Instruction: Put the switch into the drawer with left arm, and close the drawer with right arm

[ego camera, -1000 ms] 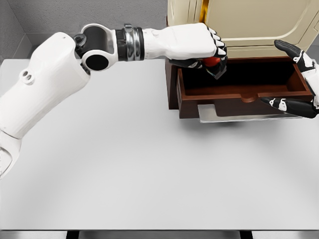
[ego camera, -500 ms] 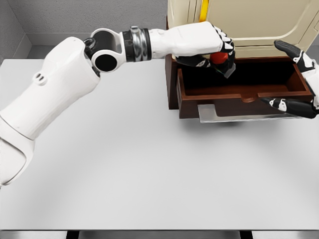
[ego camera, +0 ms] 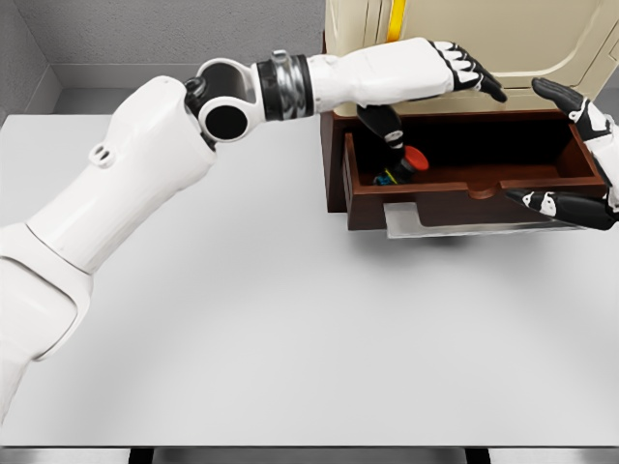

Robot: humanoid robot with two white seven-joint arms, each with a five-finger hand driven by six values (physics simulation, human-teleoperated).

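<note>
A pale grey tabletop point(ego camera: 290, 319) is seen from above, with an open dark brown drawer point(ego camera: 464, 184) set at its far right edge, below a cream cabinet point(ego camera: 503, 48). All places are given relative to the drawer.

The white left arm point(ego camera: 126, 193) is stretched in from the left side and reaches over the drawer's back left corner. It has moved further to the right than half a second ago.

The left hand point(ego camera: 440, 72) is held above the drawer's rear edge with its fingers spread flat and nothing gripped. Half a second ago it was closed around the switch.

The right hand point(ego camera: 580, 159) is shown at the drawer's right end, unchanged, with its fingers spread apart, one above the rear corner and one beside the front corner, holding nothing.

The switch point(ego camera: 406, 164), dark with a red button, is now inside the drawer, at its left end, tilted, released from the hand.
</note>
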